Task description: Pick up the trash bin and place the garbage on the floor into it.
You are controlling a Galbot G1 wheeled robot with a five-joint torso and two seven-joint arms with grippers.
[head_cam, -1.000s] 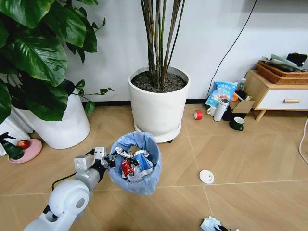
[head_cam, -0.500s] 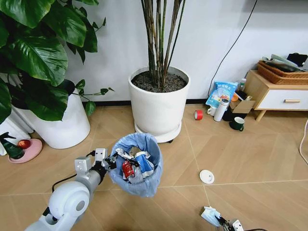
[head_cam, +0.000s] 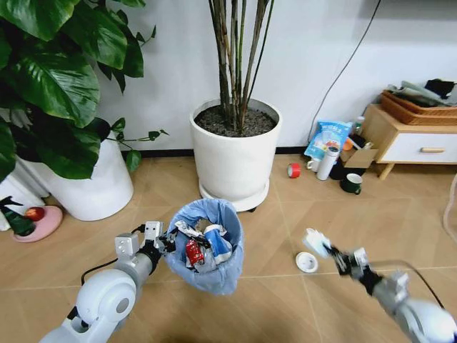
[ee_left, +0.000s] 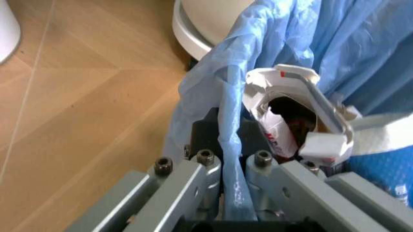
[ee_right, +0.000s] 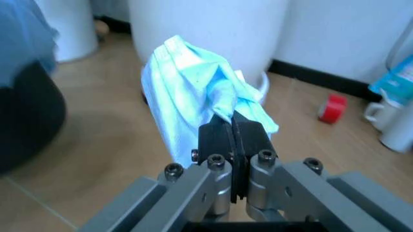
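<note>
2 grippers are at work. The left gripper (head_cam: 158, 241) sits at the near-left rim of the trash bin (head_cam: 207, 246), and in the left wrist view its fingers (ee_left: 210, 133) are clamped on a fold of the crinkly light-blue bag (ee_left: 219, 96) at the rim, holding the bin in front of the robot; whether its base touches the floor cannot be told. The bin is near the middle of the scene, just nearer than the big white plant pot (head_cam: 235, 157). Its inside is crowded with litter: a torn white carton (ee_left: 297, 116) with dark contents, a red wrapper (head_cam: 191, 251) and blue-and-white packets, most of it overlapping so single pieces are hard to separate.

The right gripper (head_cam: 335, 257) is to the right of the bin, raised above the floor, its arm cut off by the near-right corner of the head view. Its fingers (ee_right: 219, 140) are pressed together on a light-blue face mask (ee_right: 193, 92), which bunches and hangs from the pinch; in the head view the mask (head_cam: 315, 241) is a small pale lump at the fingertips. A white round lid (head_cam: 306, 262) lies flat on the floor just below and to the left of that gripper, apart from it.

Farther right, by the wall, stand a red tape roll (head_cam: 294, 170), a white thermos (head_cam: 328, 163) and a green mug (head_cam: 351, 184), beside a low wooden cabinet (head_cam: 407, 139) cut by the right edge. A leafy plant in a second white pot (head_cam: 93, 179) stands at far left, partly out of frame.
</note>
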